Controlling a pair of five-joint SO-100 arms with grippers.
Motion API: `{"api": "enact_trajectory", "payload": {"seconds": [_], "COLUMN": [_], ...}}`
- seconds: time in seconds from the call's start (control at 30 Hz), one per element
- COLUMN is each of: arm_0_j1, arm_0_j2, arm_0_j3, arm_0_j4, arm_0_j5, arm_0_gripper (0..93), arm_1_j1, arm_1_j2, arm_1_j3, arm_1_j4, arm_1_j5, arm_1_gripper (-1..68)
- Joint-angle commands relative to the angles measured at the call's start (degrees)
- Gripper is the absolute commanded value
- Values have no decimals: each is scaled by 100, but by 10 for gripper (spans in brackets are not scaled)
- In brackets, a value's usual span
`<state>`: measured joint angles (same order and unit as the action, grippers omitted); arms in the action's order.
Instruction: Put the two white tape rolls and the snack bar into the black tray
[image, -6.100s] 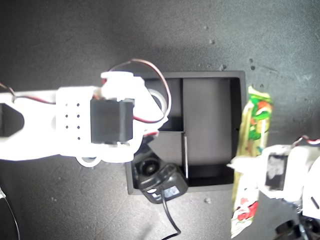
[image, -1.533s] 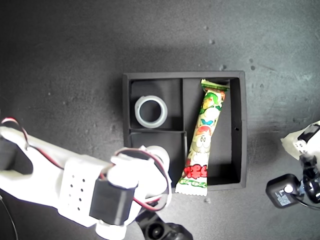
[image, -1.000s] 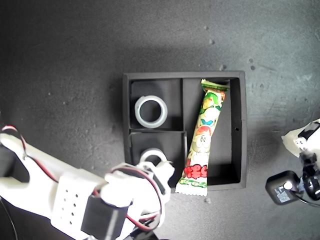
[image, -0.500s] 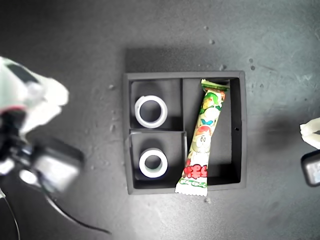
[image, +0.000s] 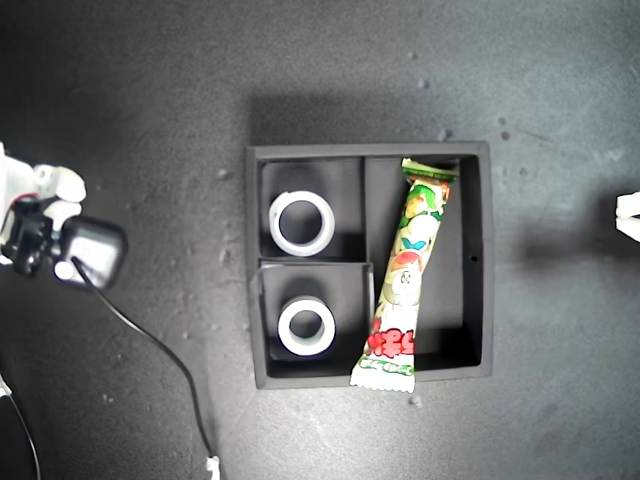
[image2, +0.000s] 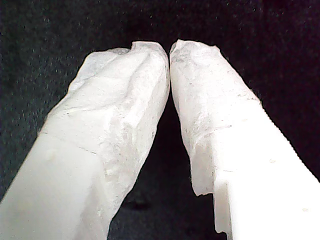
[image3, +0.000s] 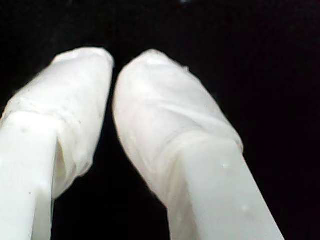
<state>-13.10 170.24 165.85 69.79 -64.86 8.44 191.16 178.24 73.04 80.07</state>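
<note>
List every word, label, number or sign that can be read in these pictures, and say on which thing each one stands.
Snack bar: red lettering near the end that lies over the black tray's wall, too small and blurred to read.
Snack bar, cartoon print: pictures only, no legible words.
Two white tape rolls: no text visible.
Black tray: no text visible.
Both wrist views: only white fingers, no text.

This looks like a robot test bench in a lab or hobby workshop. A dark, speckled mat covers the desk (image: 150, 100) and fills the whole exterior view. At that view's left edge sits a small black camera block (image: 92, 250) on white printed arm parts, its thin cable (image: 160, 350) trailing across the mat.
</note>
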Motion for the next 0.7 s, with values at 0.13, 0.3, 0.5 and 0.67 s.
{"api": "enact_trajectory", "payload": {"seconds": [0.13,0.3,0.5,0.67], "arm_0_j1": [501,773,1485,1494], "arm_0_j2": [2373,2294,2382,2382], "arm_0_j3": [1327,1397,1397,1397], "arm_0_j4": [378,1037,1020,1020], "arm_0_j5": [-782,-2276,-1090,-1055], "arm_0_gripper": [0,2,2,2], "arm_1_j1": [-396,-527,-580,-580], "arm_1_j2": [9,26,70,70], "arm_1_j3": [70,70,70,70], "arm_1_j4": [387,387,378,378], "arm_1_j5": [-352,-396,-396,-396], "arm_1_gripper": [48,48,48,48]}}
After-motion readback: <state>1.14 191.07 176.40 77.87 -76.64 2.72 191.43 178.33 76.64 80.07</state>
